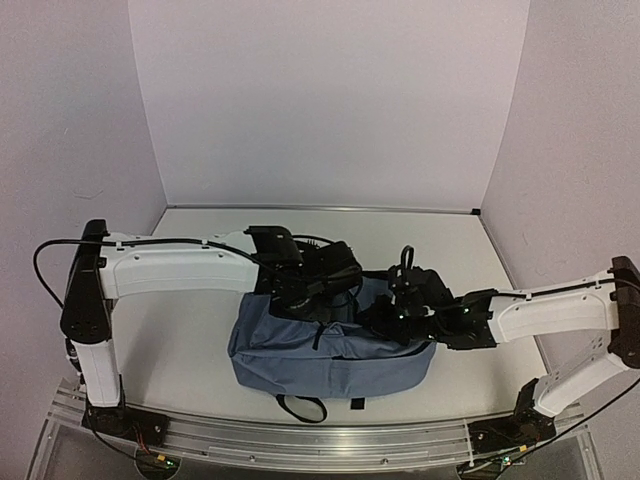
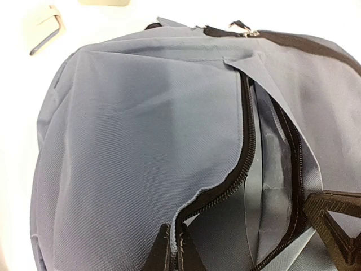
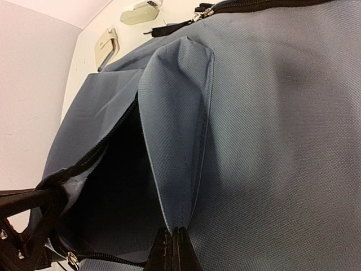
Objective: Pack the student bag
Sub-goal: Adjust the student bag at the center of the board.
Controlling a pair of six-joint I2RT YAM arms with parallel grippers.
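Top: the bag lies on the white table, pale walls around, with the left gripper and right gripper on its upper side.
Left wrist: fingers pinch the bag's zip edge.
Right wrist: fingers clamp its flap.

The student bag is dusty blue in a fine diagonal weave, its zip and straps black, its puller silvery, the table off-white, the walls pale lilac, the left arm and right arm white with black joints, and the rail bare silver.
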